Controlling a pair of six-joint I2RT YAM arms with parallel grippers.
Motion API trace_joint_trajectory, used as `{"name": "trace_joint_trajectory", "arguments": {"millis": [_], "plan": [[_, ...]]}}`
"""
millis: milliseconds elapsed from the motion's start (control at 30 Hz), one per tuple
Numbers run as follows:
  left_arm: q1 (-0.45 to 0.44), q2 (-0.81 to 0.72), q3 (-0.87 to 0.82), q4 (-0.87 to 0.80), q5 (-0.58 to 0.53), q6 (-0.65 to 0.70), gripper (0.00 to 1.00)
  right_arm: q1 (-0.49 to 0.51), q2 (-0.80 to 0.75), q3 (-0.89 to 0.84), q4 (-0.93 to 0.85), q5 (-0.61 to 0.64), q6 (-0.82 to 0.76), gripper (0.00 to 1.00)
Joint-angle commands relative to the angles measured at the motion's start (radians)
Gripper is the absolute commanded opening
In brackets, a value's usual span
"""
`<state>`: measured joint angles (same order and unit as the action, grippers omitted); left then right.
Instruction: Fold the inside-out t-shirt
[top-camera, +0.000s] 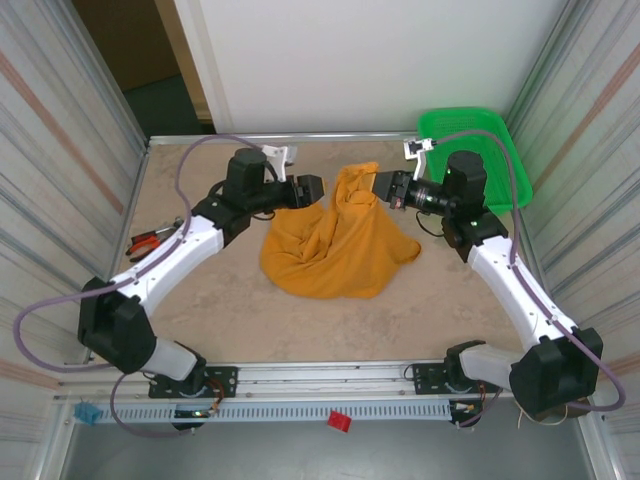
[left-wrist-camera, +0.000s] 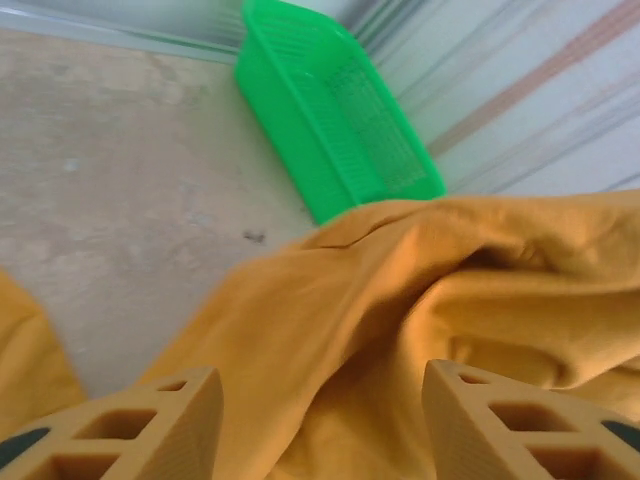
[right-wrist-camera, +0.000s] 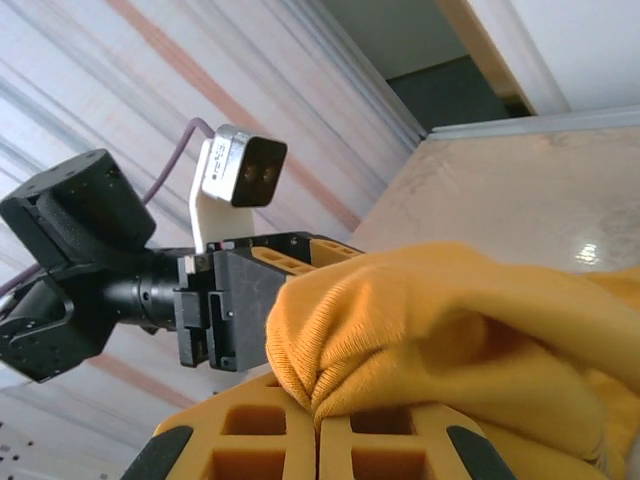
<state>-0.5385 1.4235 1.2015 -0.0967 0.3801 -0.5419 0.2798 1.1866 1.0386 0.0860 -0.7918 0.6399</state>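
The inside-out t-shirt (top-camera: 335, 245) is a mustard orange-yellow heap in the middle of the table, pulled up into a peak at its far side. My right gripper (top-camera: 382, 185) is shut on a fold at that peak, and the pinched knit edge (right-wrist-camera: 330, 370) bulges out between its closed fingers (right-wrist-camera: 260, 440). My left gripper (top-camera: 318, 190) hangs just left of the peak. Its fingers (left-wrist-camera: 170, 425) stand apart, open, with loose shirt cloth (left-wrist-camera: 400, 330) lying in front of and between them. From the right wrist, the left gripper (right-wrist-camera: 255, 290) shows close behind the held fold.
A green plastic basket (top-camera: 480, 150) (left-wrist-camera: 330, 110) sits at the far right corner. Red-handled pliers (top-camera: 150, 240) lie by the left wall. Ribbed enclosure walls (top-camera: 60, 150) close both sides. Bare tabletop (top-camera: 330, 325) lies in front of the shirt.
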Motion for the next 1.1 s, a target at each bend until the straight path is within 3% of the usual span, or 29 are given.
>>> {"name": "trace_joint_trajectory", "arguments": {"millis": [0,200,433,700,767,867,900,1067], "plan": [[-0.026,-0.143,-0.035,-0.036,-0.099,0.138,0.55,-0.010,-0.003,-0.014,0.074,-0.053,0.049,0.00],[-0.131,-0.111,0.005,0.025,-0.025,0.267,0.49,-0.010,0.005,-0.032,0.098,-0.059,0.065,0.00],[-0.142,0.043,0.081,0.099,0.047,0.259,0.52,-0.012,-0.013,-0.044,0.088,-0.053,0.066,0.00],[-0.142,0.101,0.122,0.147,0.111,0.233,0.50,-0.011,-0.018,-0.055,0.084,-0.046,0.068,0.00],[-0.142,0.108,0.127,0.166,0.133,0.223,0.41,-0.011,-0.018,-0.057,0.085,-0.044,0.069,0.00],[-0.142,0.128,0.147,0.175,0.175,0.208,0.05,-0.014,-0.016,-0.061,0.086,-0.028,0.070,0.00],[-0.143,0.131,0.153,0.175,0.185,0.204,0.00,-0.017,-0.018,-0.063,0.086,-0.020,0.070,0.00],[-0.132,0.112,0.159,0.176,0.192,0.153,0.00,-0.054,-0.021,-0.077,0.096,-0.001,0.092,0.00]]}}
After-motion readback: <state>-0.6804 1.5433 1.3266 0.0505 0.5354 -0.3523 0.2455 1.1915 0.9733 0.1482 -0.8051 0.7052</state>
